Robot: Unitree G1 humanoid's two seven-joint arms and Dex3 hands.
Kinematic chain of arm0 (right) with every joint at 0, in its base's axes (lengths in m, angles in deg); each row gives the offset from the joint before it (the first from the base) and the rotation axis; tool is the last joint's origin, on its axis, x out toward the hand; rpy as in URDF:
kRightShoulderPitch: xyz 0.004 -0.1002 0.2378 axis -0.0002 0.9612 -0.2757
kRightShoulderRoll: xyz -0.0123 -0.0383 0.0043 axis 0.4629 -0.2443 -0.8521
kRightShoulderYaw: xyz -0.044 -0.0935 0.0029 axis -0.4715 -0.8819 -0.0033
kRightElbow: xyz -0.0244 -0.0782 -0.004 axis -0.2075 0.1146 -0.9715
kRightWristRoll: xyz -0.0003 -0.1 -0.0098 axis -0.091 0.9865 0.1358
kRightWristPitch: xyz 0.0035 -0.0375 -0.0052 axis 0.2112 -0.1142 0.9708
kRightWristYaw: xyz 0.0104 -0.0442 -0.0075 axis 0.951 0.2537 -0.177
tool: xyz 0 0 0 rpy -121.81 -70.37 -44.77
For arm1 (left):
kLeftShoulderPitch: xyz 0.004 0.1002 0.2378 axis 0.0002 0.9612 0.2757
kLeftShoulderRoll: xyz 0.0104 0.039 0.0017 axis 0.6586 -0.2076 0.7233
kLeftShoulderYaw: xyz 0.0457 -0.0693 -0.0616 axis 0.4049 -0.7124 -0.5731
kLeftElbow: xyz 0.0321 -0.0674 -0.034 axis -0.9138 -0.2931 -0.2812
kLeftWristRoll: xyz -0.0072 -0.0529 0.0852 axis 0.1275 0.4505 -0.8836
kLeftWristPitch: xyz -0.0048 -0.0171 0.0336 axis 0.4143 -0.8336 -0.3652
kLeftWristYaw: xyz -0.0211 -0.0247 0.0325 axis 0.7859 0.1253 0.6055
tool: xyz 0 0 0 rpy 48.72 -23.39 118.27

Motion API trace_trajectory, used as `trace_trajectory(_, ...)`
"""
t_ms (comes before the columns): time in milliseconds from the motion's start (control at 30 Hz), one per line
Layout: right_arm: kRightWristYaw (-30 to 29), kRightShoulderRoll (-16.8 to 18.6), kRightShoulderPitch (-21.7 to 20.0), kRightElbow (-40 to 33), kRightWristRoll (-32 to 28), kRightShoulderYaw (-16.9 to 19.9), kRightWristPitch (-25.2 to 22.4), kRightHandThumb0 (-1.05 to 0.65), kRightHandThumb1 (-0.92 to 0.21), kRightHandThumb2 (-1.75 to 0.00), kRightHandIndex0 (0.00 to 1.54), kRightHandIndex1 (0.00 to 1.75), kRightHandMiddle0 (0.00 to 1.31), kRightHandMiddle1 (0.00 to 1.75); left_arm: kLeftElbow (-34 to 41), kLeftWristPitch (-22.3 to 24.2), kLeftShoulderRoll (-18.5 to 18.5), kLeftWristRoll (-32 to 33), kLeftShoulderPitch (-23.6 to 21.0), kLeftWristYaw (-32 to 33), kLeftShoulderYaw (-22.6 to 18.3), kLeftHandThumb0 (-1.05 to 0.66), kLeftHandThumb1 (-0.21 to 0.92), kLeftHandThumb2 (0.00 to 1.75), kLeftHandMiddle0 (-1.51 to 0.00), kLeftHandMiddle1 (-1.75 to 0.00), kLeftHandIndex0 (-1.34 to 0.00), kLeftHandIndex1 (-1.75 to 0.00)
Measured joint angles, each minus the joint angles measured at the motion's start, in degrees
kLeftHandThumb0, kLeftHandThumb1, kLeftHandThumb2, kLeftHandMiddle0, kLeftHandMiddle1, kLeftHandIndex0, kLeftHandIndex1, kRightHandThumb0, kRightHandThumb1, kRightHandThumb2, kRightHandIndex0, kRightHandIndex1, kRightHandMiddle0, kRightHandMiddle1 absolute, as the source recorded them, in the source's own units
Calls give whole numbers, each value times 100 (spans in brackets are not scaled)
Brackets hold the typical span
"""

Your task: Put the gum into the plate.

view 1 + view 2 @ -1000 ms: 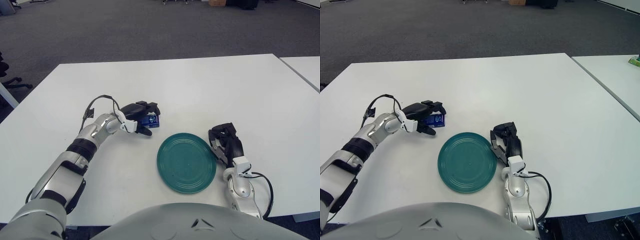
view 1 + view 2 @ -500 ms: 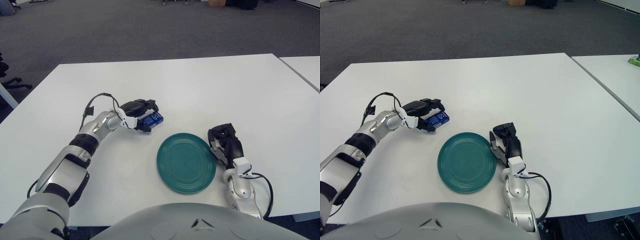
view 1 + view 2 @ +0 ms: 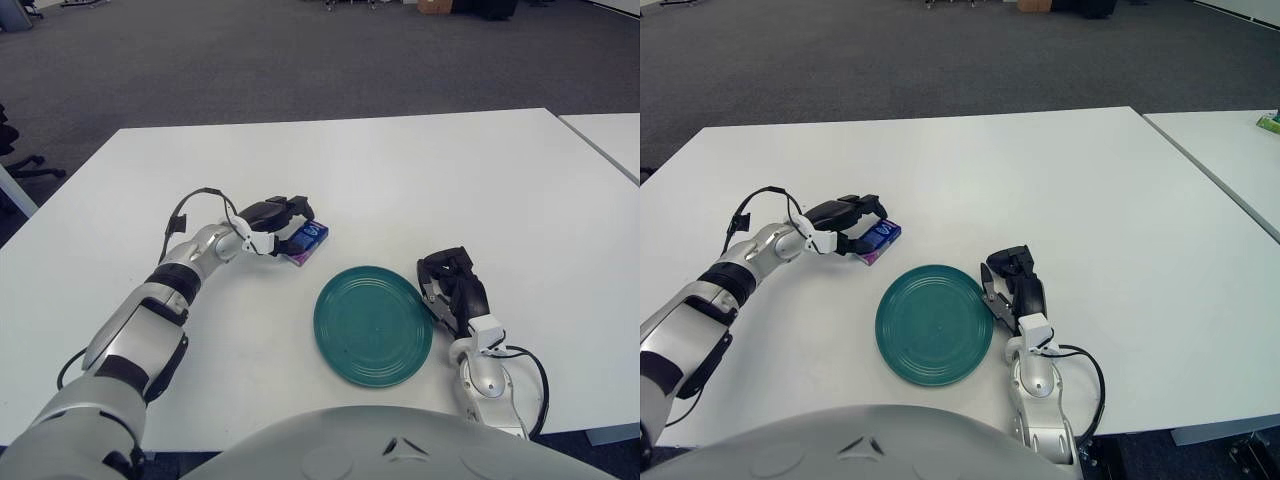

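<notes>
The gum is a small blue and purple pack (image 3: 306, 241) lying on the white table, up and left of the plate. My left hand (image 3: 282, 222) is still fairly open around it, fingers over its top and thumb below. The dark green plate (image 3: 373, 324) lies flat near the table's front edge, with nothing in it. My right hand (image 3: 452, 289) rests on the table just right of the plate, fingers curled, holding nothing.
The white table (image 3: 400, 180) stretches wide behind the plate. A second white table (image 3: 612, 135) stands to the right across a narrow gap. Grey carpet lies beyond.
My left hand has shifted slightly around the gum, and the pack has turned so its purple side shows. The right hand has not moved.
</notes>
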Motion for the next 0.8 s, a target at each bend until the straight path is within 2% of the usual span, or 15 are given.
trace_trajectory(100, 23, -12, 0, 3, -6, 28, 15, -34, -92, -53, 37, 72, 18, 175, -50, 2, -34, 7, -25, 24, 14, -40, 57, 90, -13, -154, -47, -164)
trace_trajectory(200, 27, -16, 0, 9, -13, 45, 30, -34, -92, -53, 37, 72, 18, 175, -82, 3, -57, 11, -38, 58, 17, -13, 57, 95, -26, -161, -43, -169)
trace_trajectory(300, 40, -18, 1, 14, -23, 55, 42, -34, -92, -53, 36, 72, 19, 175, -101, 2, -76, 33, -37, 103, 11, -4, 54, 102, -35, -164, -38, -172)
trace_trajectory(500, 86, -34, 0, 23, -66, 91, 60, -34, -92, -53, 37, 72, 19, 175, -103, -26, -109, 153, 13, 188, -27, 0, 49, 109, -43, -169, -34, -173)
trace_trajectory(800, 108, -43, -2, 34, -108, 134, 76, -35, -92, -52, 33, 71, 19, 175, -59, -61, -127, 203, 65, 228, -44, 0, 49, 108, -49, -169, -33, -168)
